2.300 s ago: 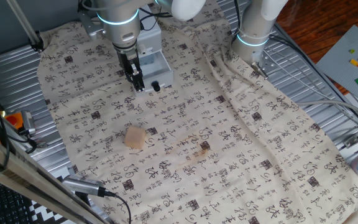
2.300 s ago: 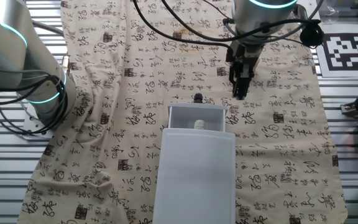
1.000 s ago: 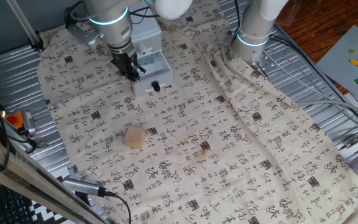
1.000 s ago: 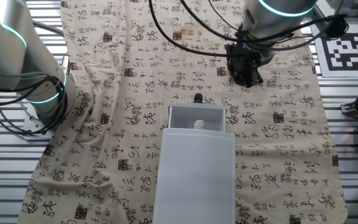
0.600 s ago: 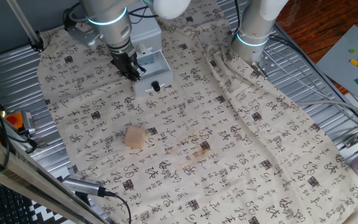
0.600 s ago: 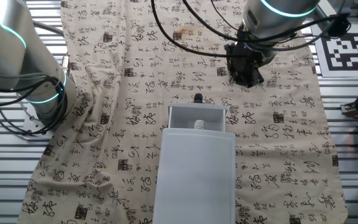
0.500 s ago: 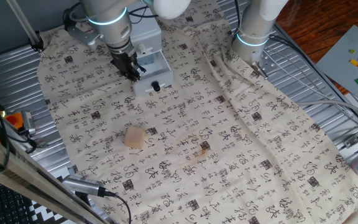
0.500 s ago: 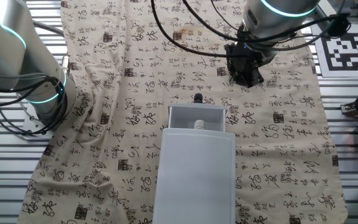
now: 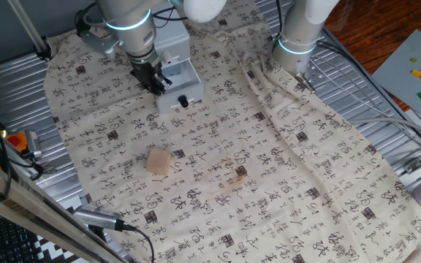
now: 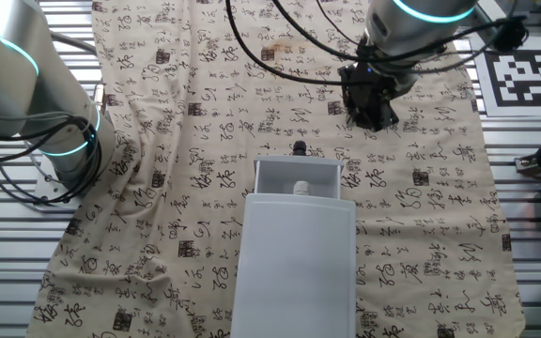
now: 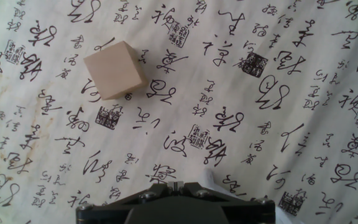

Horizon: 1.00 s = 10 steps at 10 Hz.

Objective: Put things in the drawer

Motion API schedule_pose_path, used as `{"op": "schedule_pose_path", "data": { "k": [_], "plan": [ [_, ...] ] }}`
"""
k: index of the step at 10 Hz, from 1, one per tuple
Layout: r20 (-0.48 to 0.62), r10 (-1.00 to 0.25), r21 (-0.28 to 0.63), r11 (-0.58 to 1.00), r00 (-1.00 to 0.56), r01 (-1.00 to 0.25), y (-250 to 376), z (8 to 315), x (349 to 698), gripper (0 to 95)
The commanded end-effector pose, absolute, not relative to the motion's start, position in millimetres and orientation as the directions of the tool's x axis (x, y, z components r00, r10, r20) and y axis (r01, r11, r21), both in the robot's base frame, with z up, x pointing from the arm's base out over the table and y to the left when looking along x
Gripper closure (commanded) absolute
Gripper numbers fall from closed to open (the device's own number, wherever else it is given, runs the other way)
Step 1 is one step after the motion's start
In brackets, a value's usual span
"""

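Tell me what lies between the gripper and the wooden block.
Only bare printed cloth lies between the gripper and the wooden block; the one fixed view shows it, and the hand view agrees.

The only writing in view is on the cloth (image 9: pixel 269 168) spread over the bench (image 9: pixel 20 80): it is printed all over with black brush-style Chinese calligraphy and small square seal stamps, seen closest in the hand view (image 11: pixel 247 93). The characters are cursive and none can be read with certainty. At about 2 o'clock in the other fixed view stands a black-and-white square marker pattern (image 10: pixel 527 79), which carries no letters or numbers. No brand names, labels or digits are legible on anything else.
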<state>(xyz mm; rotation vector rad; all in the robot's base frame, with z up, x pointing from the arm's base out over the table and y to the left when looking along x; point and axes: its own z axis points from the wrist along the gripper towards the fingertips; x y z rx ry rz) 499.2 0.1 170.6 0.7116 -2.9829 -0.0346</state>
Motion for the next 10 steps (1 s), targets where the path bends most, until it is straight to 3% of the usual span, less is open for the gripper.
{"op": "schedule_pose_path", "data": {
  "k": [1, 10],
  "plan": [
    [0.075, -0.460, 0.043, 0.888, -0.885, -0.458, 0.1, 170.3, 499.9, 95.0],
    [0.078, -0.493, 0.045, 0.870, -0.867, -0.491, 0.1, 170.3, 499.9, 95.0]
  ]
}}
